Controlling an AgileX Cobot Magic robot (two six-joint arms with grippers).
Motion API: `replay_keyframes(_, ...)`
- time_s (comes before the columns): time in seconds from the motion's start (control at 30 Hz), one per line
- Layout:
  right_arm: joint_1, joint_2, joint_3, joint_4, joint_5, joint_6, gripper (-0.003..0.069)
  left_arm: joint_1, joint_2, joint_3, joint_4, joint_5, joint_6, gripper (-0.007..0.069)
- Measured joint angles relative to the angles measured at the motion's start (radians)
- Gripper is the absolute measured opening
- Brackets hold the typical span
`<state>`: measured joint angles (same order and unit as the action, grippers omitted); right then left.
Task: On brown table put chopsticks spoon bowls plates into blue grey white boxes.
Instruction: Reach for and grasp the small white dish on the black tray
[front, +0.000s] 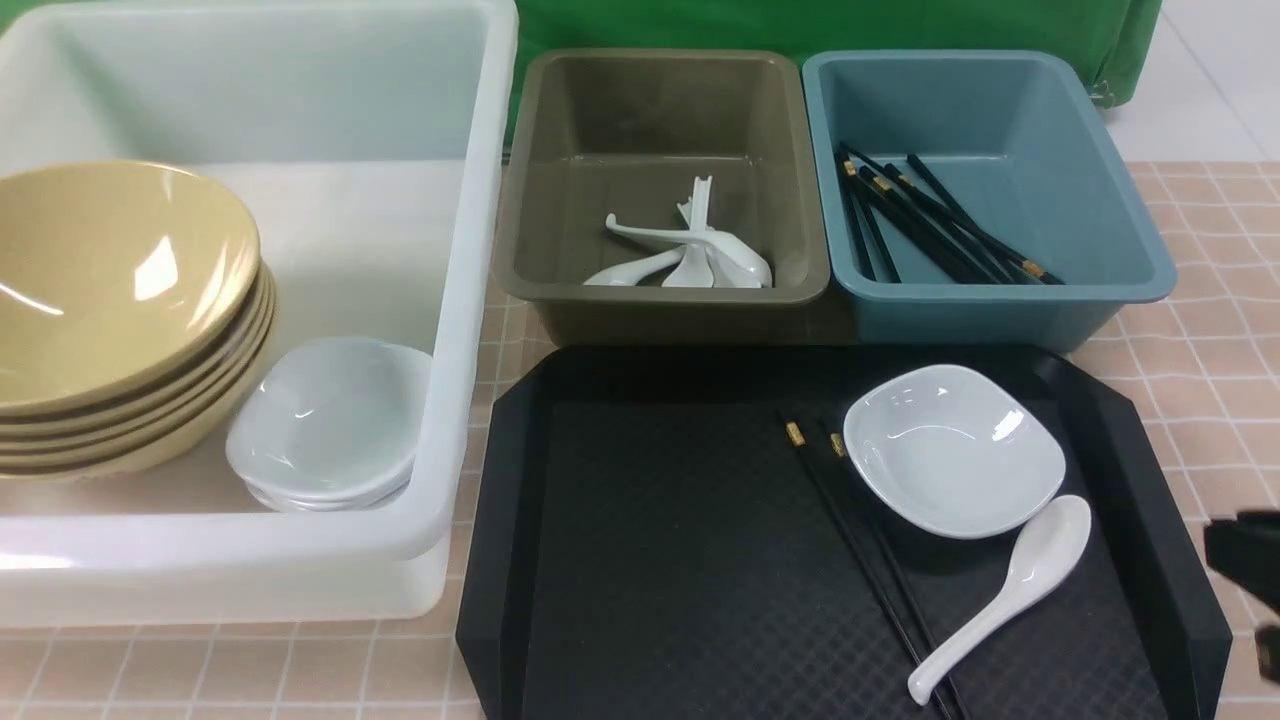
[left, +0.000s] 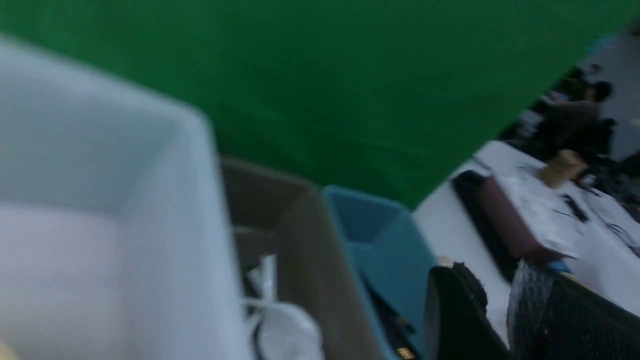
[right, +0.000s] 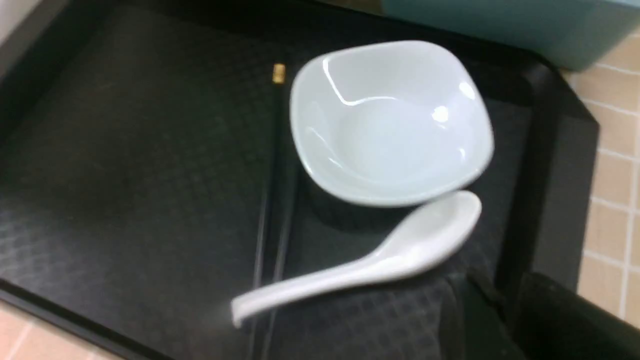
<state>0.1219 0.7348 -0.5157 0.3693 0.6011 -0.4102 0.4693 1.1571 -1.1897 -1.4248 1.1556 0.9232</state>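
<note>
On the black tray (front: 650, 550) lie a white plate (front: 950, 450), a white spoon (front: 1010, 590) and a pair of black chopsticks (front: 860, 560). My right gripper (front: 1240, 600) hovers off the tray's right edge, its jaws apart and empty. Its wrist view shows the plate (right: 390, 125), the spoon (right: 380, 260) and the chopsticks (right: 270, 200) just ahead of the gripper (right: 500, 290). The left gripper (left: 497, 295) shows only in its blurred wrist view, fingers apart with nothing between. The white box (front: 470, 300) holds stacked tan bowls (front: 110, 290) and white plates (front: 325, 425).
The grey box (front: 660, 120) holds several spoons (front: 690, 255). The blue box (front: 990, 110) holds several chopsticks (front: 930, 225). Both stand behind the tray on the brown table (front: 1220, 260). A green curtain hangs at the back.
</note>
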Motion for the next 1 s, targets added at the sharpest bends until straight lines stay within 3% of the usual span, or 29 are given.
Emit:
replay_keyframes(0.13, 0.000, 0.164, -0.126, 0.050, 0.059, -0.102, 0.0199, -0.146, -0.034, 0.000, -0.010, 0.065, 0.036, 0.0134)
replay_keyframes(0.27, 0.000, 0.398, -0.248, 0.063, 0.111, -0.149, 0.0242, -0.339, -0.072, 0.002, 0.264, -0.013, -0.020, 0.0103)
replay_keyframes(0.3, 0.000, 0.409, -0.258, 0.063, 0.111, -0.151, 0.0248, -0.360, -0.076, 0.003, 0.284, -0.019, -0.027, 0.0096)
replay_keyframes(0.43, 0.001, 0.625, -0.364, 0.063, 0.114, -0.174, 0.0335, -0.602, -0.187, 0.085, 0.664, -0.212, -0.181, 0.0012)
replay_keyframes(0.47, 0.001, 0.634, -0.368, 0.063, 0.114, -0.175, 0.0340, -0.612, -0.193, 0.092, 0.664, -0.212, -0.187, 0.0012)
replay_keyframes(0.57, 0.001, 0.783, -0.437, 0.047, 0.063, -0.208, 0.0411, -0.753, -0.288, 0.234, 0.873, -0.336, -0.253, -0.0008)
replay_keyframes(0.7, 0.001, 0.903, -0.502, -0.027, 0.000, -0.218, 0.0448, -0.830, -0.376, 0.443, 1.007, -0.418, -0.283, -0.0010)
replay_keyframes(1.0, 0.001, 1.050, -0.529, -0.039, -0.068, -0.198, 0.0444, -0.839, -0.541, 0.745, 1.014, -0.778, -0.325, -0.0010)
